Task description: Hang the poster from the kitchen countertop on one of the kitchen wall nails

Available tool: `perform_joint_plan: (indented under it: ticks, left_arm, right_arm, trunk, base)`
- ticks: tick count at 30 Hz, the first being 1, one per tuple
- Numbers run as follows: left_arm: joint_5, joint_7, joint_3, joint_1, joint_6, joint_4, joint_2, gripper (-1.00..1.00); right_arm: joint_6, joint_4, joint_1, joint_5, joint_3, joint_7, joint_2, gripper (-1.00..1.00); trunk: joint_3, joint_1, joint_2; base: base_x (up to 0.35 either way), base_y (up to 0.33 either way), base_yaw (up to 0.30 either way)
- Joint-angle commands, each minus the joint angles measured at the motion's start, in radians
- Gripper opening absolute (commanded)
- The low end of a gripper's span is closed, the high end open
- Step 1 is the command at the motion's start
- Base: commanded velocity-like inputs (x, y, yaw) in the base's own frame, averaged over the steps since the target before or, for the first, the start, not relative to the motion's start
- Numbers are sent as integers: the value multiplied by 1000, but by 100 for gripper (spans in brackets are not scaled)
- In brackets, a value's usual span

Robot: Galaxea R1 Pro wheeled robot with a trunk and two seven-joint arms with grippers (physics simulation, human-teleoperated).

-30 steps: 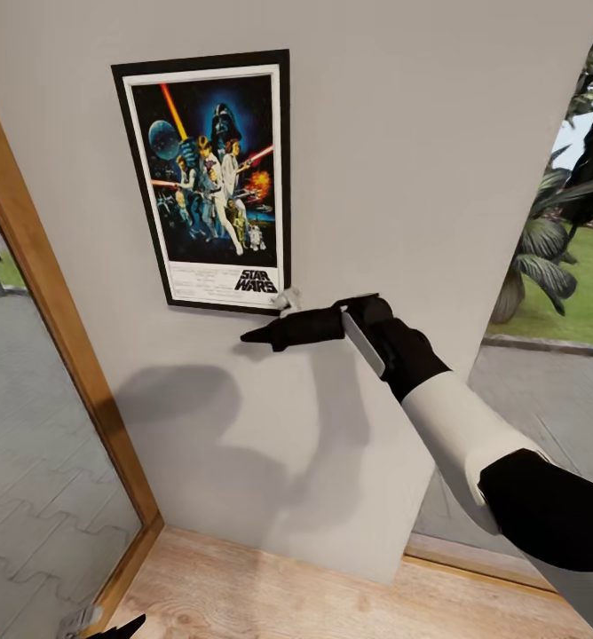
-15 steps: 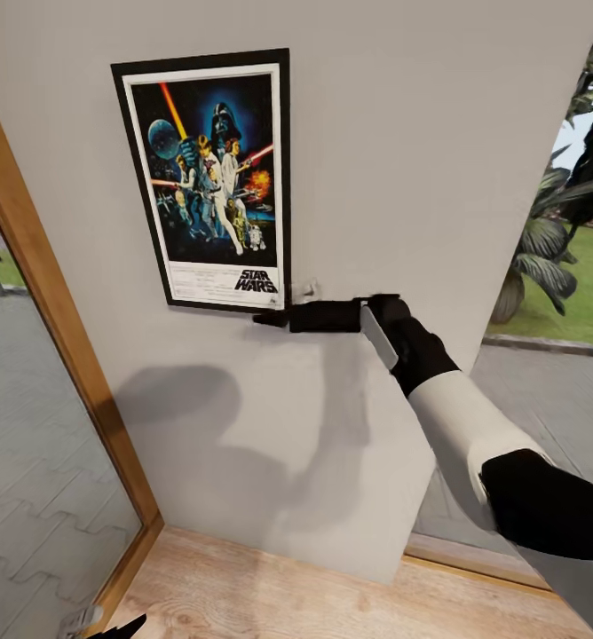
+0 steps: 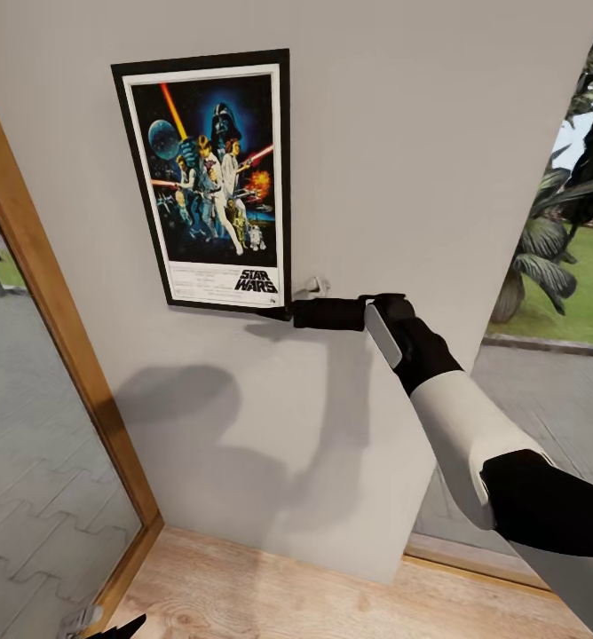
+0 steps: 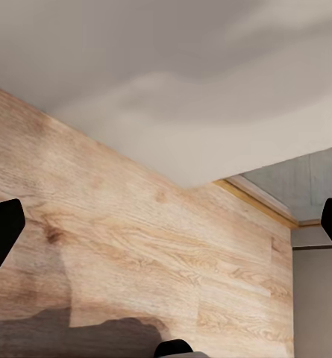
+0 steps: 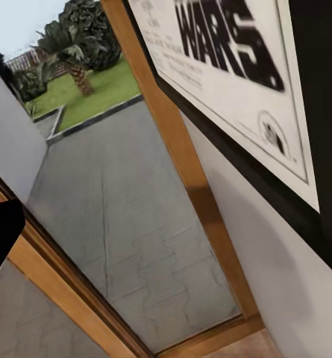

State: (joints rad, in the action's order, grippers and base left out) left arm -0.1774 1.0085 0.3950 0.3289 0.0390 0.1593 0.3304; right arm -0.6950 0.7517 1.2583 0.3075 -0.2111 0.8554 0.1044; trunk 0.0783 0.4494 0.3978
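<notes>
The poster [image 3: 206,182] sits flat and upright on the wall [image 3: 421,133]; I judge it hung. Over the last second I've drawn my right pincer [image 3: 288,313] rightward to its lower right corner. Whether it grips the frame I cannot tell, and the nail is hidden.

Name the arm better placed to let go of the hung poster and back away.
Right. The right gripper sits at the bottom right corner of the poster on the wall; the left gripper hangs low near the floor.
</notes>
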Motion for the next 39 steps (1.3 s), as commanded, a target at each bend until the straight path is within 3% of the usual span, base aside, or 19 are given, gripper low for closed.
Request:
perform_joint_plan:
  ticks: [1,21,33,34,35,39]
  left_arm:
    - [-7,2,-5,1,4,-1,1,100]
    - [-7,2,-6,1,4,-1,1,100]
    - [-7,2,-7,1,4,-1,1,100]
    - [-7,2,-7,1,4,-1,1,100]
    - [-7,2,-6,1,4,-1,2,100]
    - [-7,2,-6,1,4,-1,3,100]
  right_arm:
    - [-6,0,1,5,-1,-1,0,100]
    - [-6,0,1,5,-1,-1,0,100]
    - [-5,2,-1,8,-2,1,0,100]
    - [-2,6,-17,10,-1,9,0,100]
    - [59,30,-86,9,0,83,-1,100]
    - [106,52,-174,8,4,134,-10,100]
  trunk:
    - [2,1,2]
    - [2,1,2]
    - [2,1,2]
    - [2,1,2]
    - [2,1,2]
    - [2,1,2]
  base:
    - [0,0,0]
    - [-33,-33,0]
    - [-203,-172,0]
    - [-269,-175,0]
    - [-281,-164,0]
    - [-252,-148,0]
